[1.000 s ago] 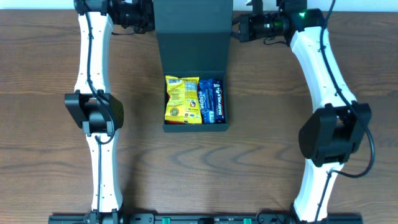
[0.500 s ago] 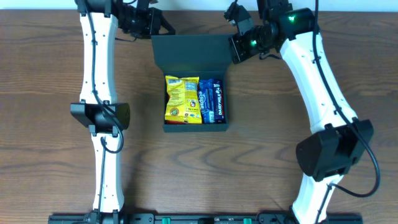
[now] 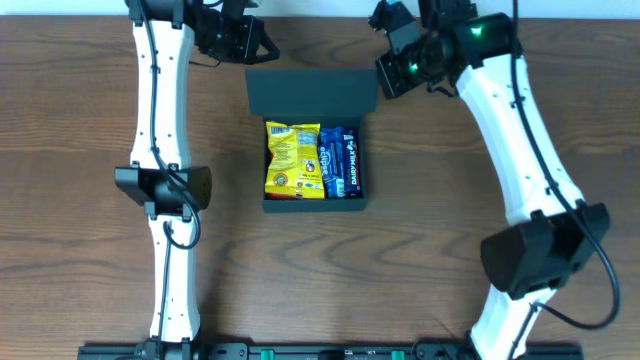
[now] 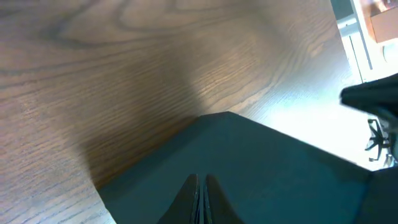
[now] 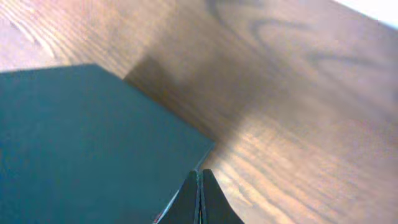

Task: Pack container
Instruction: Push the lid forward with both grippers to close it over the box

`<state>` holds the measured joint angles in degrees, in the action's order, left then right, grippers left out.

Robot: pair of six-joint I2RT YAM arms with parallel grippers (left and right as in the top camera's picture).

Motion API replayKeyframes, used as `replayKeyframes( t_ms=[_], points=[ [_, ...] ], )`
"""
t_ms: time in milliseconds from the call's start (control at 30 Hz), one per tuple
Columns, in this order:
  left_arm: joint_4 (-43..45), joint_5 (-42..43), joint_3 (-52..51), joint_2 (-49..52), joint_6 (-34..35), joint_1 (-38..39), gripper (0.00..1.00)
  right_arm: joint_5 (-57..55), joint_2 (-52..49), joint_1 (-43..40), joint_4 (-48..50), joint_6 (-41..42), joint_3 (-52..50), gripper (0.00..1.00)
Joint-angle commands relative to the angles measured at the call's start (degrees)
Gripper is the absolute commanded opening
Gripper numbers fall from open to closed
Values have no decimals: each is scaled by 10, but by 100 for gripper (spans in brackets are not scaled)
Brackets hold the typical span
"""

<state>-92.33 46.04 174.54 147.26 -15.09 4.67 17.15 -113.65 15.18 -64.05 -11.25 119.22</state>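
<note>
The container (image 3: 315,207) sits in the middle of the table (image 3: 80,150), between the two arms. Inside it a packet (image 3: 292,158) lies on the left, with a bar (image 3: 340,163) touching its right side. The lid (image 3: 311,92) rises behind them from the far wall. The left pincer (image 3: 262,47) is at the lid's far left corner and the right pincer (image 3: 384,72) at its far right corner.

You'll see a brown wood-grain table (image 3: 430,200). Near its centre lies a yellow snack packet (image 3: 292,158), with blue Dairy Milk wrappers (image 3: 341,163) touching it at 3 o'clock. A black rail (image 3: 300,352) runs along the 6 o'clock edge.
</note>
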Motion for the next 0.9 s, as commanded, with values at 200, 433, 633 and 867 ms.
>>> replayKeyframes(
  t_ms=[200,433,633,867],
  points=[
    [-44,-6,12,-28,-15,-1,5,-14,86,-10,44,-27,10,1],
    [-45,-17,12,-28,-16,-1,6,-13,101,-28,33,-10,10,1],
    [-43,-47,12,-28,-16,-2,6,-13,105,-28,13,-10,10,1],
    [-44,-82,12,-34,22,-3,96,-25,105,-28,28,-10,10,99]
  ],
)
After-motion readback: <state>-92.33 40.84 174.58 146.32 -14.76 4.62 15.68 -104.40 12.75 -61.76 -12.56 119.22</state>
